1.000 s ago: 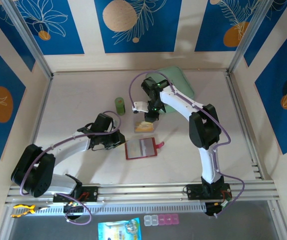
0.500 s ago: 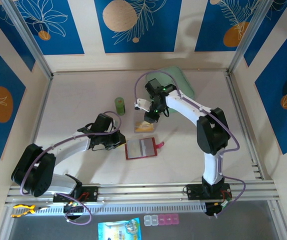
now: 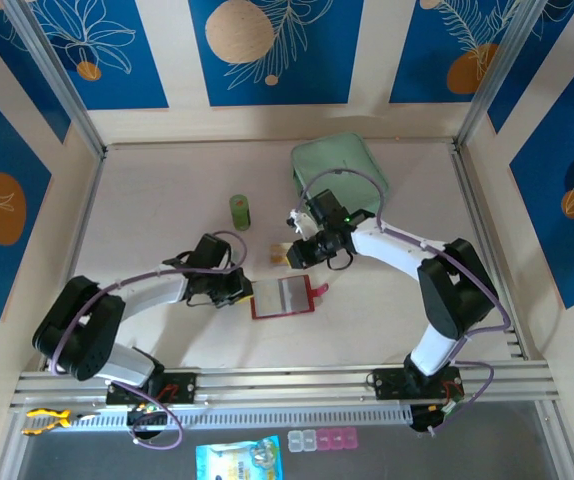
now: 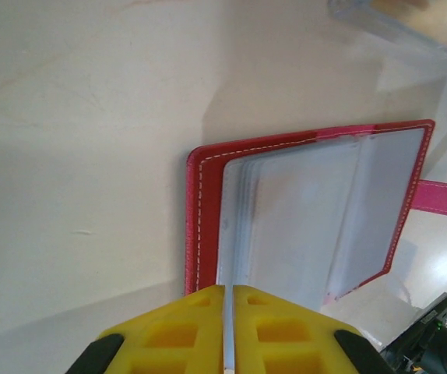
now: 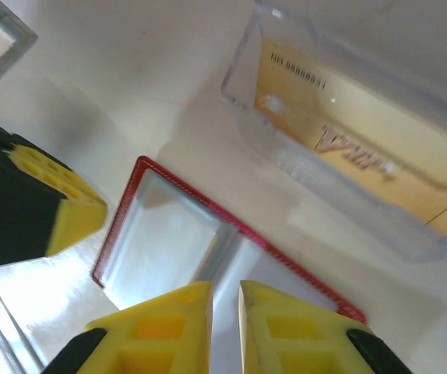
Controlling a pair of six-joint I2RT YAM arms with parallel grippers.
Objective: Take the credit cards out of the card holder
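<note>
The red card holder (image 3: 285,297) lies open on the table, its greyish sleeves (image 4: 301,210) facing up and its pink tab (image 4: 445,199) at the right. My left gripper (image 3: 242,291) sits at its left edge, the yellow fingers (image 4: 177,335) nearly together over a sleeve edge. Tan credit cards (image 3: 280,255) lie just beyond the holder inside a clear box (image 5: 286,167); the top card (image 5: 348,148) has printed markings. My right gripper (image 3: 302,262) hangs over the holder's far edge, its fingers (image 5: 161,327) nearly together with nothing between them, above the sleeves (image 5: 169,234).
A mint-green pouch (image 3: 339,165) lies at the back, behind the right arm. A small green cylinder (image 3: 240,211) stands left of the cards. The left gripper's finger (image 5: 60,210) is close beside the holder in the right wrist view.
The right gripper has moved from above the cards toward me, down to the holder's far edge, uncovering the pouch. The left gripper has come down slightly at the holder's edge.
</note>
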